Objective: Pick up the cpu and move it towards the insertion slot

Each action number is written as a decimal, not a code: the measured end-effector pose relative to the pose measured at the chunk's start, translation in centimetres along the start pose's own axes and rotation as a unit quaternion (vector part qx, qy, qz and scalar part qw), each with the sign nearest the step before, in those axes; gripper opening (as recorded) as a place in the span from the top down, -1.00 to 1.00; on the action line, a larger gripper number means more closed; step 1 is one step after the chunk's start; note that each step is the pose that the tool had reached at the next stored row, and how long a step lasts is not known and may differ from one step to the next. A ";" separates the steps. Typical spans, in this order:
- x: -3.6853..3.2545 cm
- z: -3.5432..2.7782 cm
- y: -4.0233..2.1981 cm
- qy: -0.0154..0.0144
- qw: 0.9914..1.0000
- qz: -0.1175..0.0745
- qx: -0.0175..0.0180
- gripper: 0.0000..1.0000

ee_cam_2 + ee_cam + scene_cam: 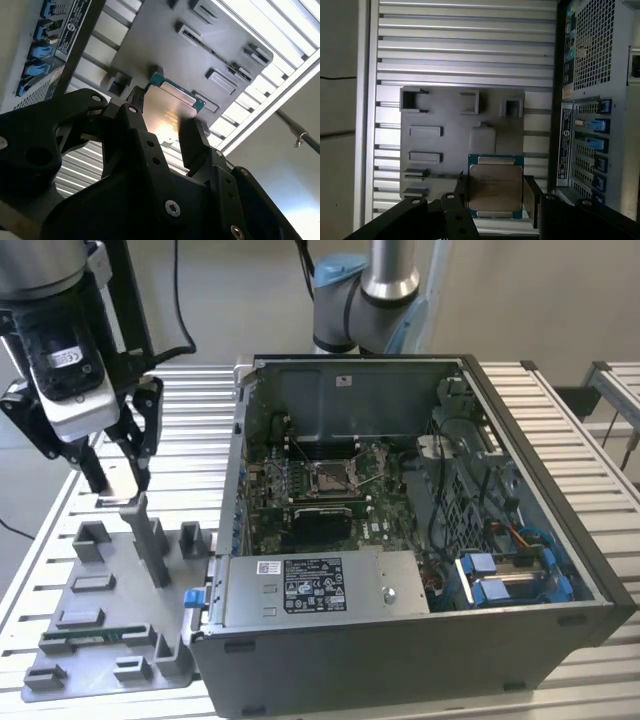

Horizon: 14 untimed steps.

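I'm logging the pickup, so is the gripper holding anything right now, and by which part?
Yes: the gripper holds the cpu, its two fingers clamped on two opposite side edges, leaving the metal top uncovered.

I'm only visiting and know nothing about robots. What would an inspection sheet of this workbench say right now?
Surface: slatted metal table, carrying a grey tray and an open computer case.
Job's things: cpu held between the fingers, above the grey tray; insertion slot on the board inside the case, well apart from the cpu.
Clutter: green memory stick lying in the tray.
Grippers: the one gripper is shut on the cpu, outside the case, at the exterior view's left.
Cables: black cable hanging behind the arm; wires inside the case.
Surroundings: arm segment standing behind the case.
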State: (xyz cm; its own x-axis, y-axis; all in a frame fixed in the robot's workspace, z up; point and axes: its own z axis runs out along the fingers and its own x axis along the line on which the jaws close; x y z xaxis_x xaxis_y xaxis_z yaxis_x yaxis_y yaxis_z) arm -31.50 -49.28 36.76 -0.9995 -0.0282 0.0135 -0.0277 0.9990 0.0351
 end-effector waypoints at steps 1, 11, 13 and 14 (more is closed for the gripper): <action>-0.44 -0.01 -0.01 0.000 1.000 0.000 0.000 1.00; -5.01 -0.08 -0.14 0.000 1.000 0.000 0.000 1.00; -5.93 -0.09 -0.17 0.000 1.000 0.000 0.000 1.00; -6.38 -0.09 -0.18 0.000 1.000 0.000 0.000 1.00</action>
State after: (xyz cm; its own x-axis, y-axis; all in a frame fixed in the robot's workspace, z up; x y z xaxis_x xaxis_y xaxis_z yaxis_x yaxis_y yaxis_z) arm -25.12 -49.29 36.76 -0.9995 -0.0284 0.0135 -0.0279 0.9990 0.0351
